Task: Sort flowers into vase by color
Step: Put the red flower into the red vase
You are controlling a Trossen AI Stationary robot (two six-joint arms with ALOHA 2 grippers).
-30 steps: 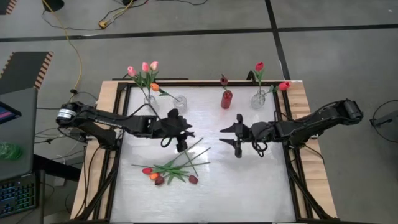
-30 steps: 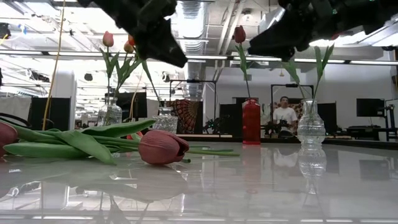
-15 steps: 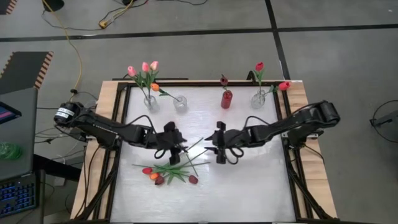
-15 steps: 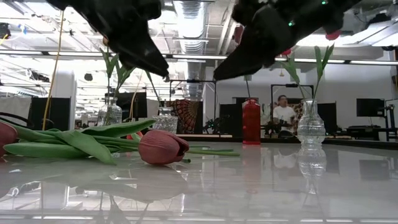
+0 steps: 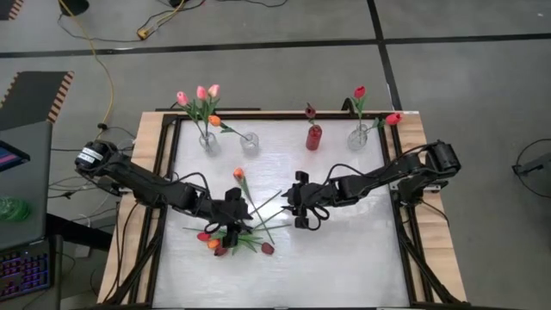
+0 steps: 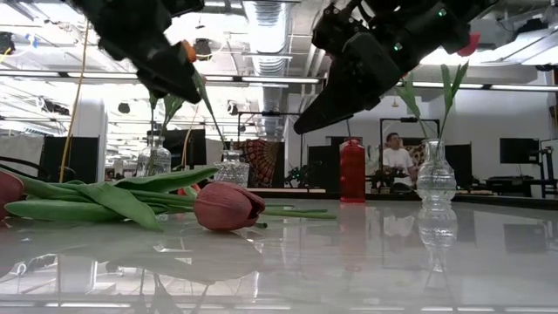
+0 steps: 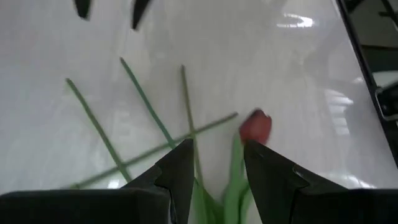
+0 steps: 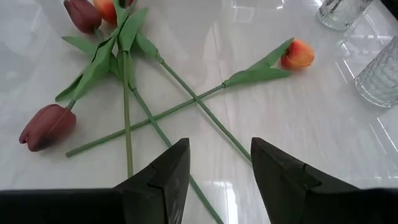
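Left gripper [image 7: 217, 149] hangs over the pile [image 5: 232, 241] near the table's [image 5: 344, 258] front edge. Its fingers are apart with nothing between them. Green stems [image 7: 146, 99] cross right under the tips, and a red tulip [image 7: 255, 126] lies just beside one finger. Right gripper [image 8: 219, 146] hovers close by, also spread and empty, above the spot where the orange tulip's [image 8: 297, 55] stem crosses three others.

That crossing is your main hazard. Close there and you likely pinch two or three stems, so a wrong colour rides along. A lifted stem can also drag the leaves tangled with it and pull the maroon tulip [image 8: 46, 127] and the rest across the glossy top.

Watch the arms too. The two grippers sit near each other, and both reaching for the same crossing could make them knock.

Farther back, the vases [image 5: 250, 142] stand in a row at the far edge, some holding flowers. They look light and narrow-necked, so a stem fed in at a slant may miss the mouth or tip one over. You could also snag the standing heads on the way in.
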